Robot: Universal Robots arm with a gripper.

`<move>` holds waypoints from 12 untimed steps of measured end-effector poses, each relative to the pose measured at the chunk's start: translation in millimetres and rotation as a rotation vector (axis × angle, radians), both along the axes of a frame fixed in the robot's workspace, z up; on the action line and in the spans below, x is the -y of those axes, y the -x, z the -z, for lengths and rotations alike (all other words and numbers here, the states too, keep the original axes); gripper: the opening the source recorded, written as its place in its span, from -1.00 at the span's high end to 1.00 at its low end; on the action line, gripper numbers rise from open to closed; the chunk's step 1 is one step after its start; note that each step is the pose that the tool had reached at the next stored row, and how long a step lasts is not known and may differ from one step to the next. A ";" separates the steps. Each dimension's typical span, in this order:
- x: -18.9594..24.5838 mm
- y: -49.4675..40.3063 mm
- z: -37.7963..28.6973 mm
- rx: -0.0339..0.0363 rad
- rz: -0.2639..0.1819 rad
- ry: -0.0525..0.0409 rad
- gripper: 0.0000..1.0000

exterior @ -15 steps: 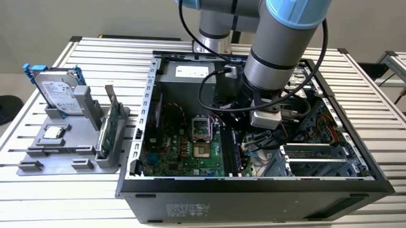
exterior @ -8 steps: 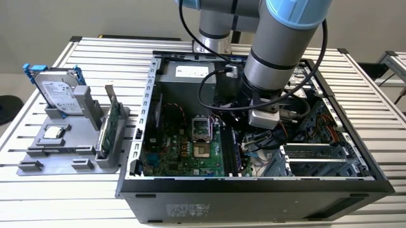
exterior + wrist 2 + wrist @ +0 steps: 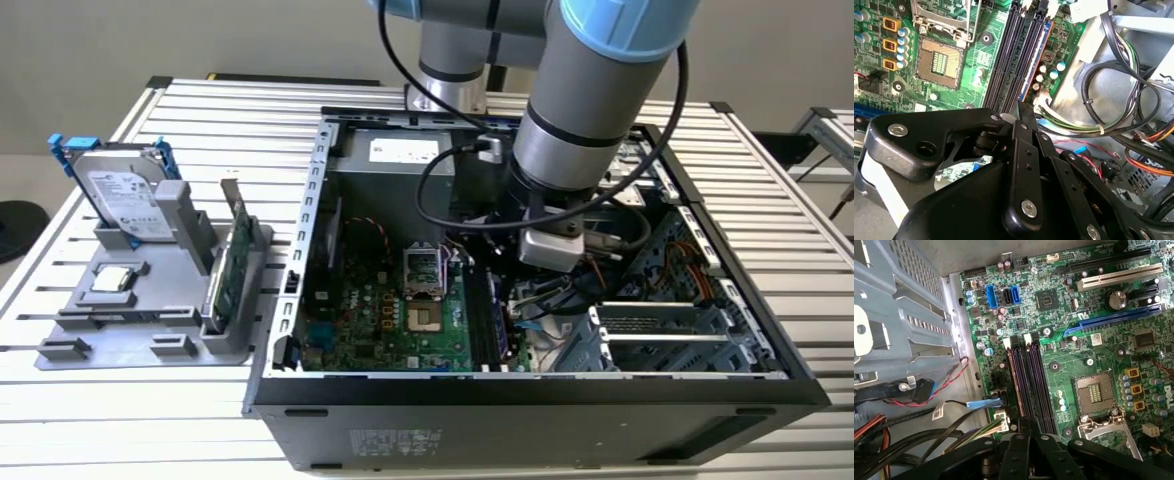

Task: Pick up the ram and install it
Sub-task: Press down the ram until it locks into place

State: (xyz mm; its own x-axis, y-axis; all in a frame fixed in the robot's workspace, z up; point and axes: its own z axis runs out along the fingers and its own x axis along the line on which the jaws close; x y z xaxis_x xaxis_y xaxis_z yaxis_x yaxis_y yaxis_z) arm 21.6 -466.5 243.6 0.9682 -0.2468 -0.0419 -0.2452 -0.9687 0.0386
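Observation:
The ram point(image 3: 1040, 57) is a thin blue stick seen edge-on, standing in the outermost of the black memory slots on the green motherboard point(image 3: 374, 320). In the exterior view the ram point(image 3: 498, 315) runs lengthwise beside the cable bundle. My gripper point(image 3: 1024, 107) is down inside the open computer case, its black fingers closed together over the stick partway along the slot. In the first wrist view the gripper point(image 3: 1029, 424) sits over the same slot row, with the ram point(image 3: 1015, 382) running away from the fingertips. The part of the stick under the fingers is hidden.
The empty processor socket point(image 3: 936, 62) lies beside the slots. Black, orange and red cables point(image 3: 1114, 100) crowd the other side, by the drive cage point(image 3: 899, 330). At the exterior view's left a grey tray point(image 3: 134, 340) holds a silver hard drive point(image 3: 127, 195) and an upright green card point(image 3: 240, 255).

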 end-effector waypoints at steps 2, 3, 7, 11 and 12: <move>0.0 0.0 0.0 0.0000 0.009 -0.0001 1.00; 0.0 0.0 0.0 0.0000 0.014 -0.0002 1.00; 0.0 0.0 0.0 0.0000 0.032 -0.0009 1.00; 0.0 0.0 0.0 0.0000 0.050 -0.0017 1.00; 0.0 0.0 0.0 0.0000 0.054 -0.0019 1.00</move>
